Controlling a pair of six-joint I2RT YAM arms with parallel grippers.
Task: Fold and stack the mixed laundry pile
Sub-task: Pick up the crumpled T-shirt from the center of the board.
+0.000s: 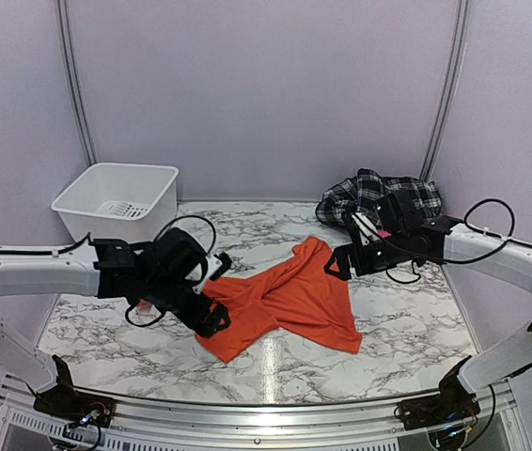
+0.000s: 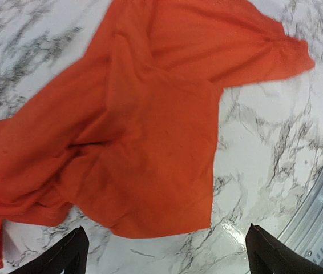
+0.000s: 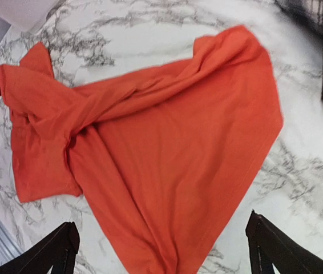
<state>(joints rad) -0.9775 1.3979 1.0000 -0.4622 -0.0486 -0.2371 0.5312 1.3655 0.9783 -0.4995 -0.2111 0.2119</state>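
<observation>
Two grippers of mine hang open above the marble table, with nothing between the fingers of either. My left gripper is at the left edge of the orange t-shirt, and my right gripper is at its upper right edge. The t-shirt lies rumpled and partly spread in the middle of the overhead view. The plaid shirt is bunched at the upper right, and a white bin stands at the upper left.
</observation>
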